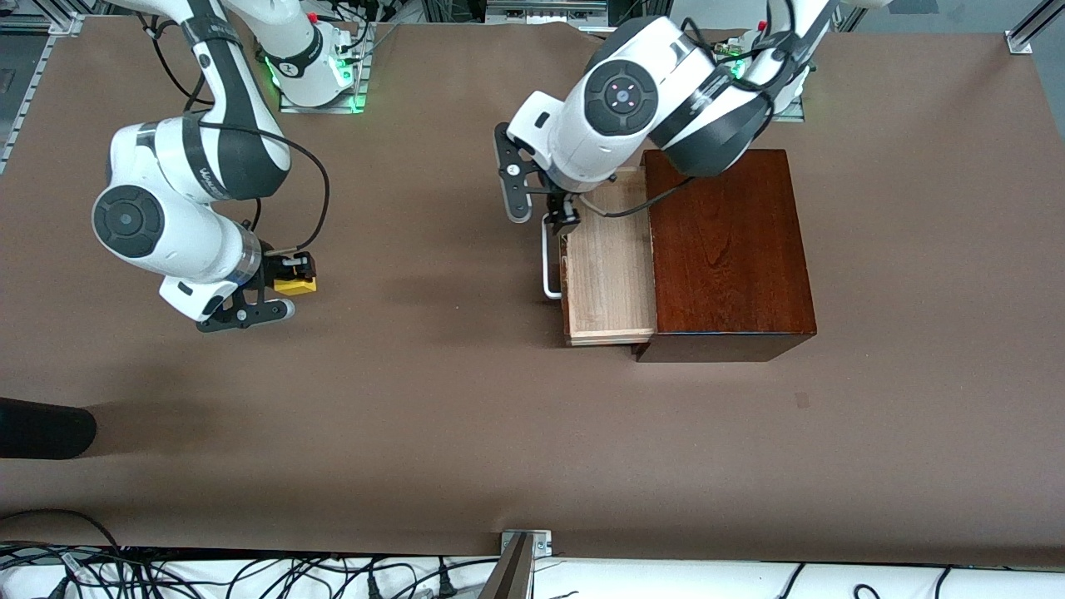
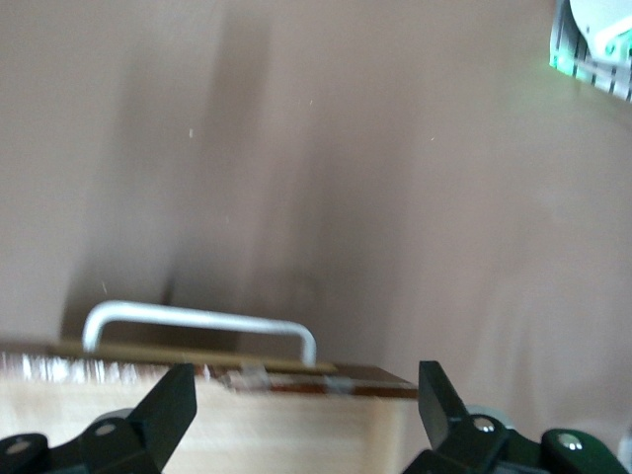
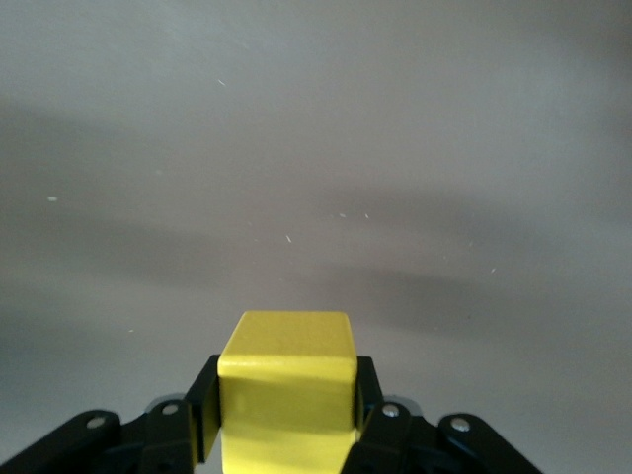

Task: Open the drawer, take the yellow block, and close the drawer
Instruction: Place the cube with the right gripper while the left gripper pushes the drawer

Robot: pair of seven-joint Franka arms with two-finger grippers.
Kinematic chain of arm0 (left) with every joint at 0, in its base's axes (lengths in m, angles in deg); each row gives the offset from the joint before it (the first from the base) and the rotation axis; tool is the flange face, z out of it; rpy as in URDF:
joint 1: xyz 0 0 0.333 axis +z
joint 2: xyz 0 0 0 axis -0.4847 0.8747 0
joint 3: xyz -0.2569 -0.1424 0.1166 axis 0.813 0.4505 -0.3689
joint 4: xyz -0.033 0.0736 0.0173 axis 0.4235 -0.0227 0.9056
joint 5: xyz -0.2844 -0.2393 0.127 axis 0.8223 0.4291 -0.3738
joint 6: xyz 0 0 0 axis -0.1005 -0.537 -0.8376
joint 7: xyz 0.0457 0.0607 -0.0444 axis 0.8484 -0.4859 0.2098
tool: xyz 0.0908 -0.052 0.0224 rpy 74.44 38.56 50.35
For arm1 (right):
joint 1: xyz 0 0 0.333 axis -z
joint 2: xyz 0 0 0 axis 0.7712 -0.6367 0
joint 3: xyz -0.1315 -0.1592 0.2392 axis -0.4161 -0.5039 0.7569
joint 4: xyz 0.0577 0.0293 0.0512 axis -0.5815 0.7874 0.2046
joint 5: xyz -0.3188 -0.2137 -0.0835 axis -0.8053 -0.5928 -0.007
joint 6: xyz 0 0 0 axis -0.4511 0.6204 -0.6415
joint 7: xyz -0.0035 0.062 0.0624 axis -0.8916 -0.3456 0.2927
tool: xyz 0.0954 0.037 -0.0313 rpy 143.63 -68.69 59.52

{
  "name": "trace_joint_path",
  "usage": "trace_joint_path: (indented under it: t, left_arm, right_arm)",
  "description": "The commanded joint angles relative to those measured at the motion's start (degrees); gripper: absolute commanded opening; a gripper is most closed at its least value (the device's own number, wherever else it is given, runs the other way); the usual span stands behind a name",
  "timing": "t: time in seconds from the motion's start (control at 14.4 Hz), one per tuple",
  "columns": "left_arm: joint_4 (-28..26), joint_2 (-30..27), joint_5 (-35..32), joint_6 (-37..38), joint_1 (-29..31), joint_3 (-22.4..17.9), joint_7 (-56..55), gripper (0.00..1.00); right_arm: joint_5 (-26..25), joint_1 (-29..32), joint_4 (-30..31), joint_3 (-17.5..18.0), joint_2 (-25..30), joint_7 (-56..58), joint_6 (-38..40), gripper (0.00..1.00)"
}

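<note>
While right gripper [image 1: 293, 274] pinches yellow block [image 1: 296, 285] over counter [image 1: 416, 399], drawer [image 1: 606, 266] open — left gripper [image 1: 562, 218] spread at white bar handle [image 1: 547, 258]; next, push shut.

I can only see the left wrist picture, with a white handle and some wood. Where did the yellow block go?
Observer: The right gripper is shut on the yellow block, over bare table toward the right arm's end.
Operator: Is the drawer open?
Observer: Yes. In the front view the drawer sticks well out of the dark wooden box, and the pale inside that shows has nothing in it.
Operator: Where is my gripper then?
Observer: The left gripper is open, just above the drawer's front edge by the white bar handle, not gripping it.
</note>
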Motion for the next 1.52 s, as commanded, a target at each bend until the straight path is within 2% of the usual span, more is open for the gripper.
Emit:
trace_joint_path:
  t: [0.0, 0.07, 0.21, 0.42, 0.83, 1.04, 1.18, 1.25, 1.32, 1.38, 1.45]
  left_arm:
    - [1.97, 5.81, -9.04, -7.97, -3.77, -0.24, 6.36, 1.0]
    - [1.79, 8.0, -12.31, -10.36, -3.96, -0.24, 7.5, 1.0]
    - [1.87, 10.39, -13.39, -12.05, -4.49, -0.33, 10.14, 1.0]
    - [0.04, 10.57, -14.61, -10.74, -4.05, -0.41, 10.85, 1.0]
    - [-0.06, 10.48, -15.15, -0.55, -0.98, -1.29, 16.65, 1.0]
    - [0.12, 10.22, -19.27, 3.84, -0.27, -1.56, 17.01, 1.0]
    - [0.12, 10.05, -19.46, 6.48, 0.52, -1.56, 17.01, 1.0]
    - [0.2, 9.96, -19.54, 7.71, 0.96, -1.56, 17.01, 1.0]
    - [0.29, 9.78, -19.55, 9.03, 1.31, -1.56, 17.01, 1.0]
    - [0.29, 9.61, -19.55, 10.09, 1.75, -1.64, 17.01, 1.0]
    - [0.38, 9.43, -19.55, 11.14, 2.36, -1.73, 17.01, 1.0]
  right_arm:
    - [1.06, 2.58, 10.74, 0.83, 4.16, -1.35, -8.27, 0.0]
    - [1.06, 3.02, 13.65, 0.74, 4.61, -1.26, -11.87, 0.0]
    - [1.06, 3.73, 16.74, 0.74, 4.17, -1.35, -16.02, 0.0]
    - [0.97, 4.34, 19.65, 0.48, 1.63, -1.17, -21.99, 0.0]
    - [0.62, 4.79, 21.06, 0.56, -2.68, -0.12, -27.29, 0.0]
    - [0.53, 4.96, 21.94, 0.56, -3.47, -0.03, -28.34, 0.0]
    - [0.53, 5.05, 21.85, 0.56, -4.7, -0.03, -29.22, 0.0]
    - [0.53, 5.05, 21.85, 0.56, -4.97, 0.06, -29.22, 0.05]
    - [0.45, 5.05, 21.77, 0.56, -4.97, 0.06, -29.22, 0.18]
    - [0.27, 5.14, 21.76, 0.56, -4.88, 0.06, -29.22, 0.42]
    - [0.36, 5.23, 21.59, 0.48, -4.36, 0.15, -28.79, 0.92]
